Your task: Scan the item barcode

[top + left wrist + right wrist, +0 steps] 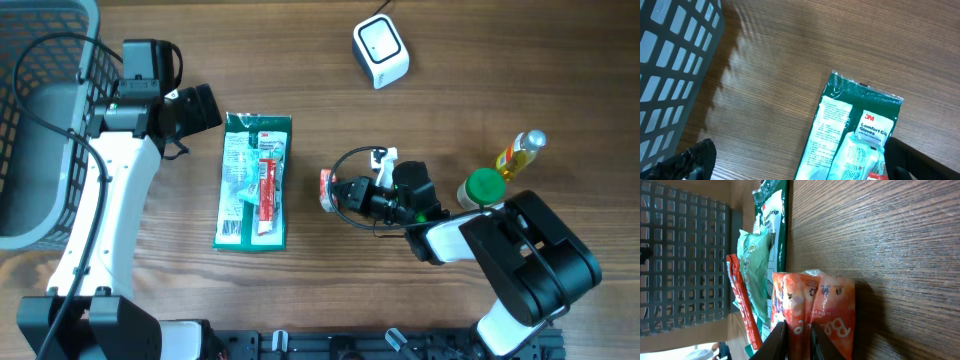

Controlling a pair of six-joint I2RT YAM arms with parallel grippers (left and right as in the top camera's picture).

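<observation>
A small orange snack packet [326, 190] lies on the wooden table with its end pinched between the fingers of my right gripper [340, 192]. In the right wrist view the two dark fingers press a fold of the orange packet [826, 305], and the right gripper [797, 341] is shut on it. No barcode shows on it. The white barcode scanner [380, 52] stands at the far middle of the table. My left gripper [205, 105] hangs open over the far end of a green glove pack [255, 180], and the left gripper [800, 167] holds nothing.
A grey mesh basket [40, 120] fills the left side, close to the left arm. A green-capped jar [484, 187] and a yellow bottle [520, 152] stand just beyond the right arm. The glove pack [850, 135] lies between the arms.
</observation>
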